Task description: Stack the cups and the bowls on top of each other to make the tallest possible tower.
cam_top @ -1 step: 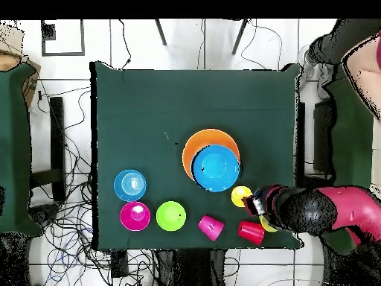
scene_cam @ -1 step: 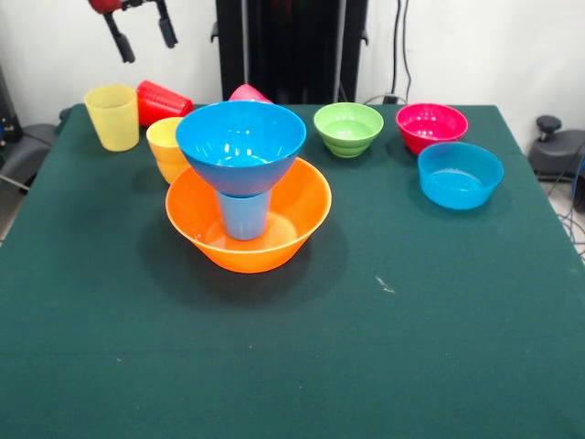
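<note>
From the front, the tower so far is a large orange bowl holding an upright light blue cup, with the large blue bowl balanced on the cup's rim. Just behind the orange bowl stand an orange cup and a yellow cup; a red cup and a pink cup lie tipped. The green, magenta and small blue bowl sit apart, all empty. The gripper hangs above the cups, fingers spread, holding nothing. This glossy plastic looks light, stiff and slippery; a cup's rim wall seems the best hold. From overhead, the gripper hovers beside the orange bowl, over the cups.
</note>
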Action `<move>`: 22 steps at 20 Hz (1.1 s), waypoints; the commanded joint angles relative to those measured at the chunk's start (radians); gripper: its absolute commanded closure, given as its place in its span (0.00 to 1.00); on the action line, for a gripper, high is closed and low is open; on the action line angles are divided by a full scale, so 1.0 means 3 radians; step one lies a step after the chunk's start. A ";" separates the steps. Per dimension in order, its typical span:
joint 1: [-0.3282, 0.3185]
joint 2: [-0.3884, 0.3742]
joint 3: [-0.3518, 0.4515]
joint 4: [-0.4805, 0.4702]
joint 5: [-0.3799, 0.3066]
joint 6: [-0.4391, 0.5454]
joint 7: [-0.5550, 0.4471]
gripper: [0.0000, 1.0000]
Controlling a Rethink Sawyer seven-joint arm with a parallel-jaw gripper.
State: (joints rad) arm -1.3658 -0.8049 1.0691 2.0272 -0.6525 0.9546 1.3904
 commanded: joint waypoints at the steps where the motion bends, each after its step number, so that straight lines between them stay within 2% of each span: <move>1: 0.0161 0.0110 -0.0086 -0.0147 -0.0450 -0.0292 -0.0545 0.00; 7: 0.0245 0.0201 -0.0179 -0.0208 -0.0621 -0.0390 -0.0449 0.00; 22: 0.0316 0.0504 -0.0288 -0.0322 -0.0673 -0.0353 -0.0505 0.00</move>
State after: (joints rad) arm -1.3278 -0.7499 1.0581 1.9796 -0.7662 0.8890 1.3904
